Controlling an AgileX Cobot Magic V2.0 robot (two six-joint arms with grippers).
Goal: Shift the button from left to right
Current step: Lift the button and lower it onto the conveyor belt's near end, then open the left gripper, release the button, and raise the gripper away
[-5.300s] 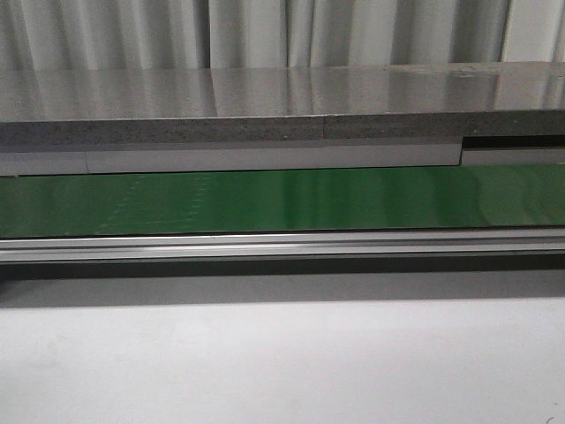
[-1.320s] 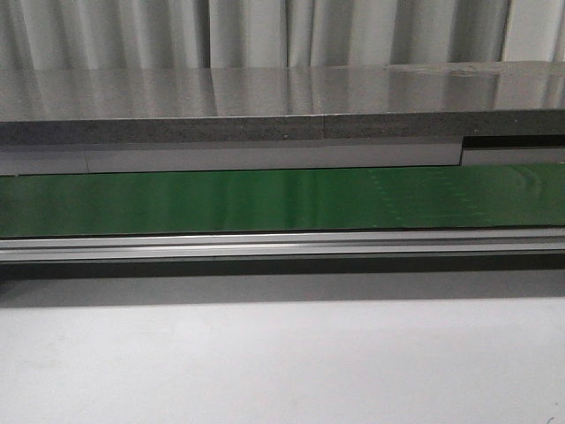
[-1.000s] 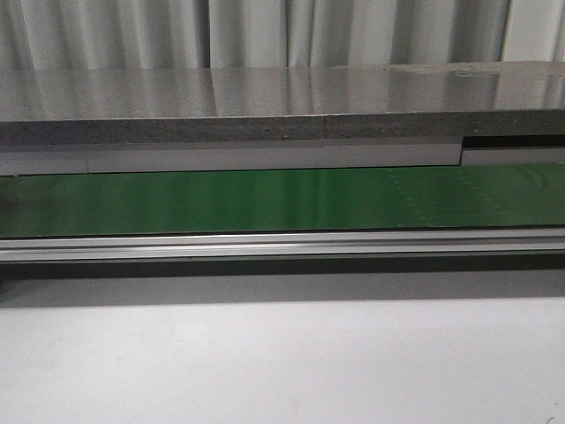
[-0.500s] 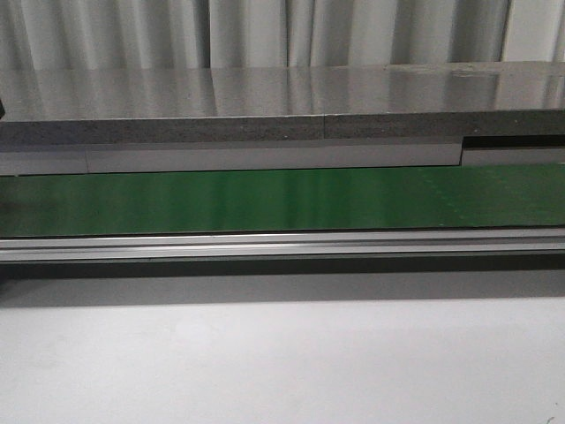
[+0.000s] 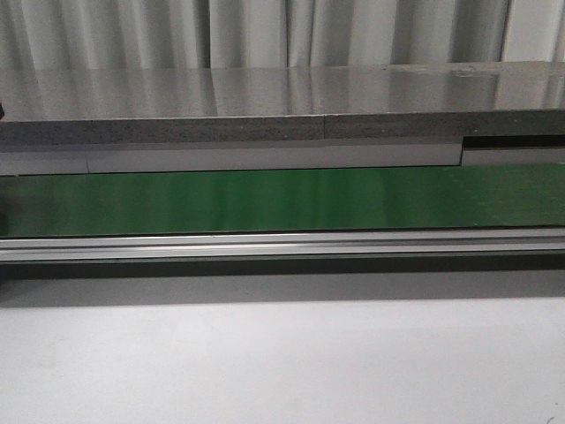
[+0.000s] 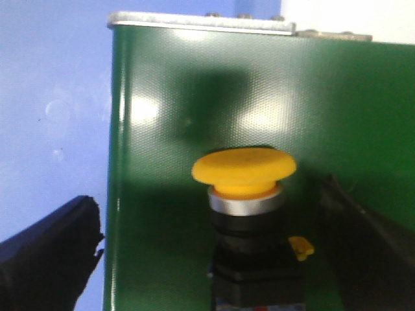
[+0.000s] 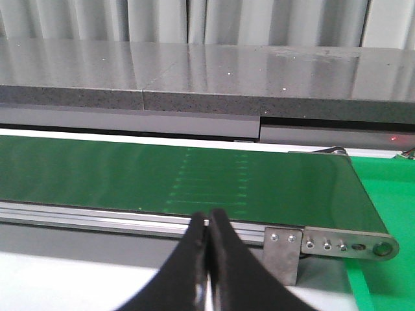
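The button (image 6: 245,170) lies on its side on the green conveyor belt (image 6: 162,129) near the belt's end. It has a yellow-orange mushroom cap, a silver ring and a black body. My left gripper (image 6: 211,259) is open around it. One black finger (image 6: 52,259) is off the belt's edge and the other finger (image 6: 366,253) is on the button's other side. Neither touches the button. My right gripper (image 7: 207,223) is shut and empty, in front of the belt's rail (image 7: 97,217). Neither the button nor the grippers show in the front view.
The green belt (image 5: 282,199) runs across the front view behind an aluminium rail (image 5: 282,246), with a grey stone shelf (image 5: 282,106) behind it. The belt's right end has a metal bracket (image 7: 337,245) beside a green mat (image 7: 389,201).
Faint marks on the belt have drifted to the right in the front view. A dark edge has appeared at the far left of the front view.
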